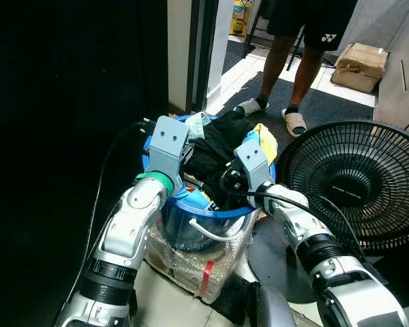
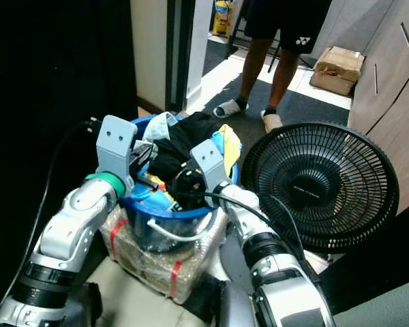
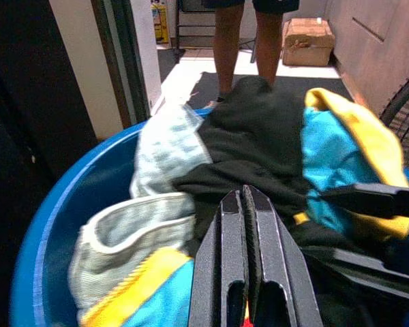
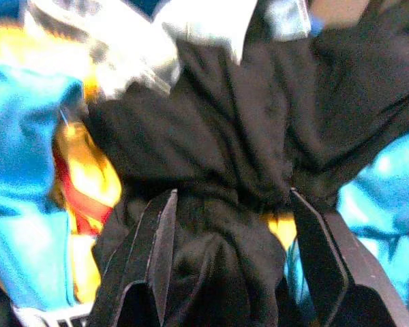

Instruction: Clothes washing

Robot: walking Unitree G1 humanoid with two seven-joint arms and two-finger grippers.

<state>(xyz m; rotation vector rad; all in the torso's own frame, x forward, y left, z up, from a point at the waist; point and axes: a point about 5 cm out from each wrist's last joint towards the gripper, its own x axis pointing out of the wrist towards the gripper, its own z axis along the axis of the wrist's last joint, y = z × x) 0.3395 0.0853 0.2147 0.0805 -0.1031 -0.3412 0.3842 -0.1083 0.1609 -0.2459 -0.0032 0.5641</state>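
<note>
1. A blue tub (image 1: 165,201) heaped with clothes sits just ahead of both arms.
2. The left gripper (image 3: 246,204) has its fingers pressed together, empty, resting against the black garment (image 3: 255,136) in the heap.
3. The right gripper (image 4: 235,228) is spread wide, its fingers straddling a bunched fold of that garment.
4. Beyond the tub stands a person (image 1: 293,54); a black fan (image 1: 351,184) is beside the right arm.

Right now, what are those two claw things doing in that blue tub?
Left gripper jaws shut, over the blue basin. Right gripper jaws open around the black garment. Floor fan beside basin; person standing beyond.
</note>
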